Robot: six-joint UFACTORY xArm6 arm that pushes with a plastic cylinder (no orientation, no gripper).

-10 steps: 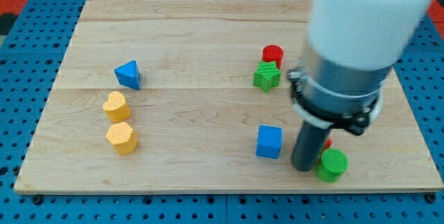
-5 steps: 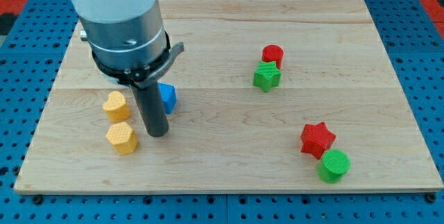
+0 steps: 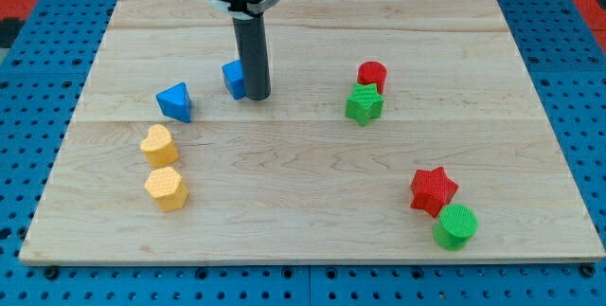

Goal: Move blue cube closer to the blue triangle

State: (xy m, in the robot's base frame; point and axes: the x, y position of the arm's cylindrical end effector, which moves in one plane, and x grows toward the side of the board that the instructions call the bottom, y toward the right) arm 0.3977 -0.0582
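Observation:
The blue cube (image 3: 233,78) sits on the wooden board (image 3: 303,221), left of centre near the view's top, partly hidden behind my rod. My tip (image 3: 258,96) rests against the cube's right side. The blue triangle (image 3: 175,101) lies a short way to the left of the cube and slightly lower, with a small gap between them.
A yellow heart (image 3: 158,144) and a yellow hexagon (image 3: 166,188) lie below the blue triangle. A red cylinder (image 3: 372,74) and a green star (image 3: 364,104) sit right of centre. A red star (image 3: 434,189) and a green cylinder (image 3: 455,225) lie at the lower right.
The blue cube has gone from the lower middle of the board to the upper left, near the blue triangle. My rod swept left, then moved up to the cube's right side.

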